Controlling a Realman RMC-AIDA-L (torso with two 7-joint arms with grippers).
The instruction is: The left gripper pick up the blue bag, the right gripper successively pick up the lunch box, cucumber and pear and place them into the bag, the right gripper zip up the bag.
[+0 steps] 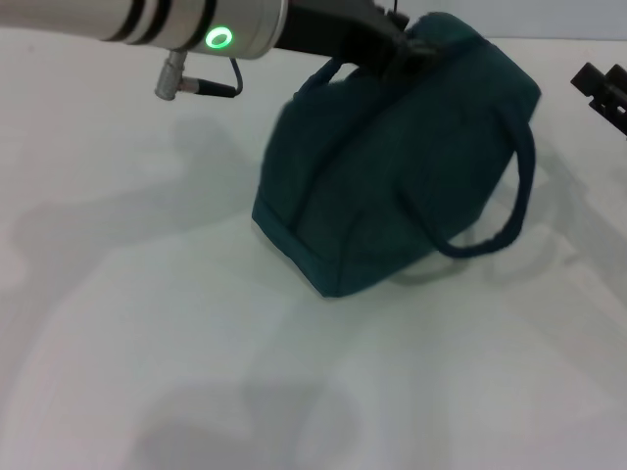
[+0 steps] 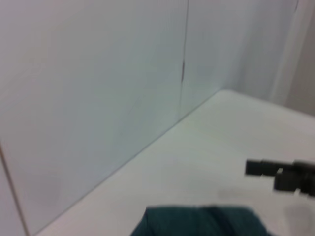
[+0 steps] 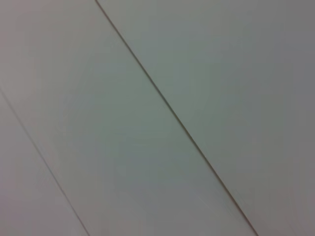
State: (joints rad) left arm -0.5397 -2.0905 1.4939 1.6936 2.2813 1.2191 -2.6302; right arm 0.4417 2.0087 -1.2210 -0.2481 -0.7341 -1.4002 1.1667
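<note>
L gripper [image 1: 397,49] tip hidden atop blue bag [image 1: 392,166].

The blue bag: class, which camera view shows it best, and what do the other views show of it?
The head view shows it best: the whole blue bag sits on the white table, one handle hanging loose. The left wrist view catches only a strip of its top edge, and the right wrist view shows none of it, just pale panels.

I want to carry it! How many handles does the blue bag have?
2: one handle droops down the blue bag on the robot's right; the other handle sits under the left gripper.
</note>
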